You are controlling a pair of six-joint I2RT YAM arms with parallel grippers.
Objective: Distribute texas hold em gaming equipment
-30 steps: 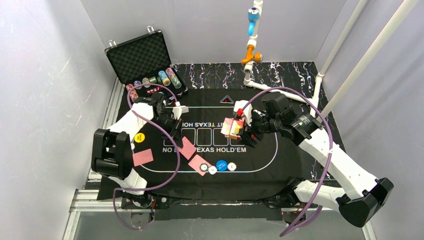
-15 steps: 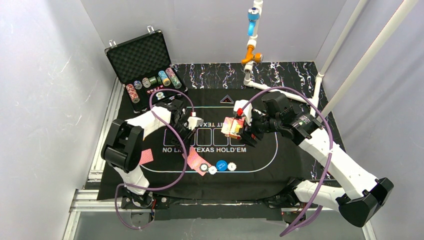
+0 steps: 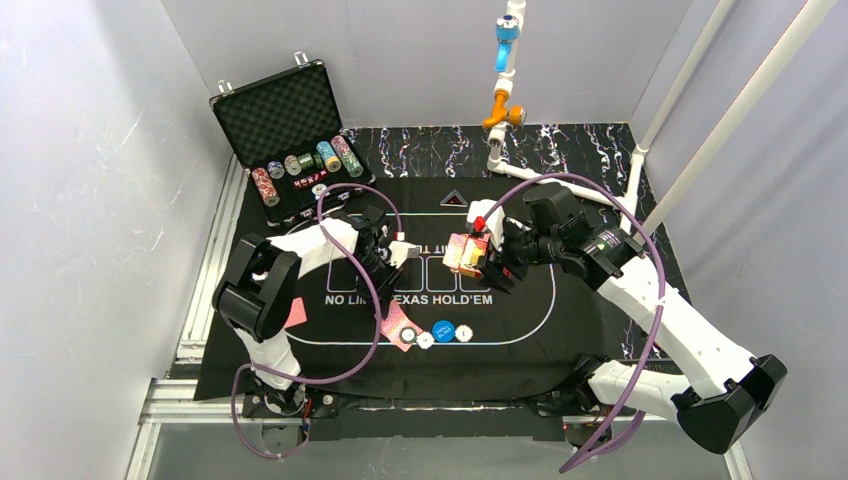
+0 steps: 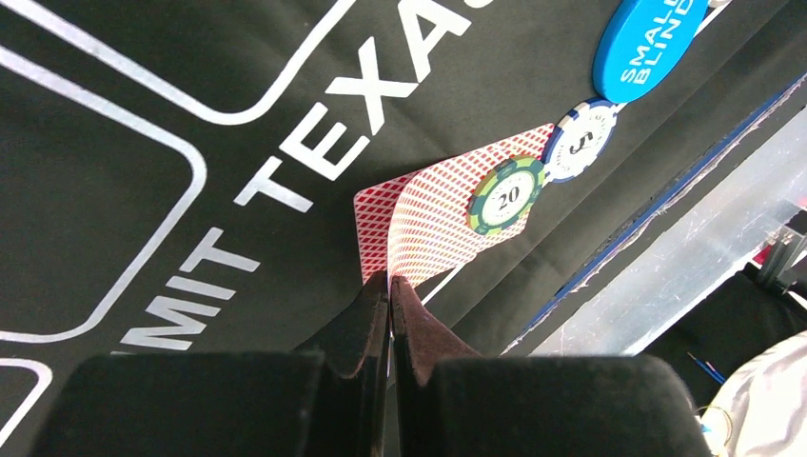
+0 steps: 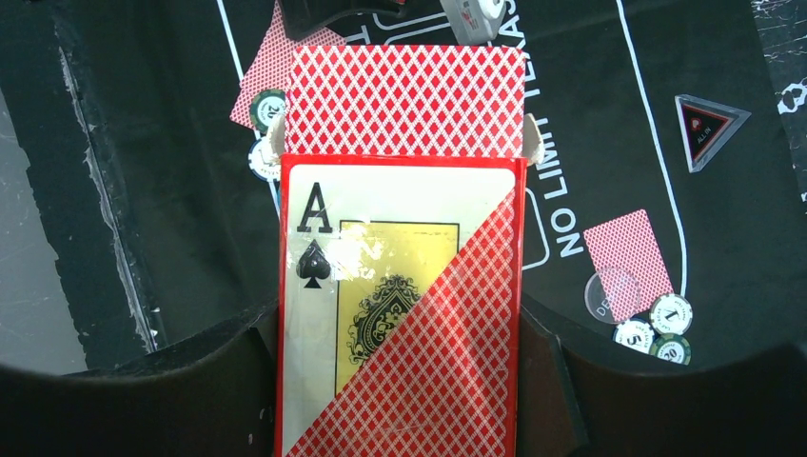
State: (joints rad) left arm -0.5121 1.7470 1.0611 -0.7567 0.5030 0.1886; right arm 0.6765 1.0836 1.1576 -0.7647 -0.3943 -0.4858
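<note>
"Where is the deck?"

"The right claw (image 5: 402, 367) grips the deck (image 5: 400, 238) by its two sides, up above the black mat (image 5: 143, 143). A red-backed card (image 5: 404, 100) sticks out of its open top."

"And the left claw?"

"The left claw (image 4: 388, 286) is pinched tight on the edge of a card. It's one of two face-down cards (image 4: 419, 233) on the mat."

"What sits on those?"

"A green chip (image 4: 506, 195) marked 20. A blue-edged chip (image 4: 580, 141) marked 5 touches it, and the blue button (image 4: 647, 43) lies just past that."

"Anything else?"

"One more card (image 5: 628, 249) lies apart, with a clear button (image 5: 609, 293) on its corner and three chips (image 5: 671, 314) beside it. More chips (image 3: 300, 162) sit in the black case (image 3: 275, 110)."
</note>
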